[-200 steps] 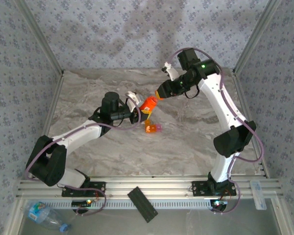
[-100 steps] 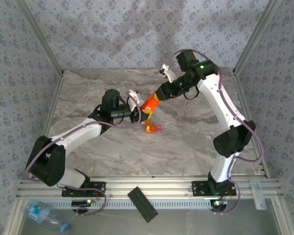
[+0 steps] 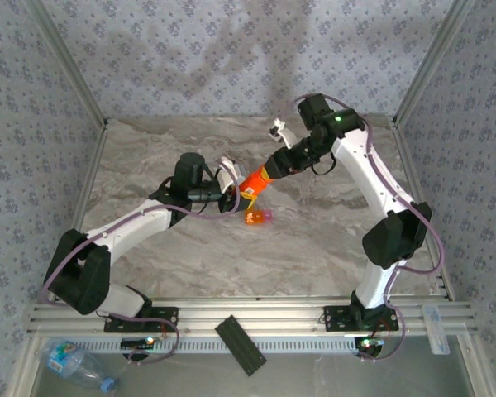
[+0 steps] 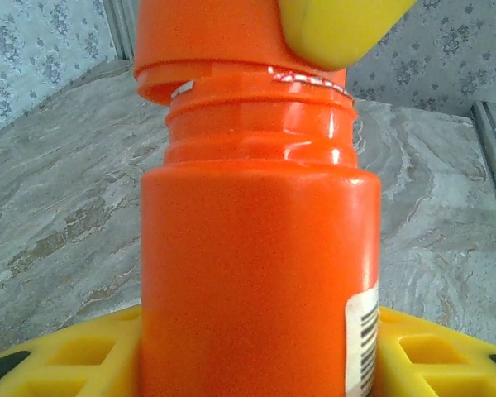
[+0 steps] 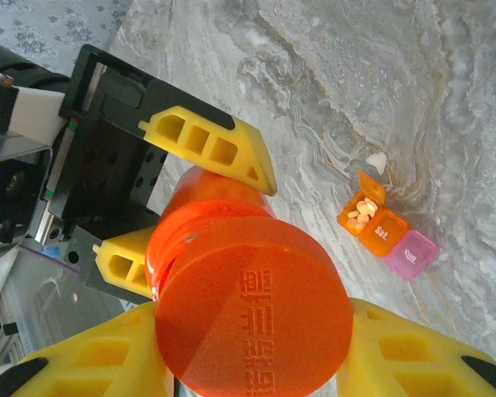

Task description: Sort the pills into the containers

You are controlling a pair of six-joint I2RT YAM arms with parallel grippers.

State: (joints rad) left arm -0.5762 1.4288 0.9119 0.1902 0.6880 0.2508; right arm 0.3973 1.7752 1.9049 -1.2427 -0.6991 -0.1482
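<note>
Pill bottle (image 3: pixel 251 183) held in left pincer (image 3: pixel 240 195); right pincer (image 3: pixel 267 172) clamps cap (image 5: pixel 252 310).

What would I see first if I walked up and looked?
The bright orange pill bottle over the middle of the table, gripped by both arms: the left gripper holds its body, the right gripper its cap. Beside it lies a tiny orange-and-pink pill box, one lid open.
</note>
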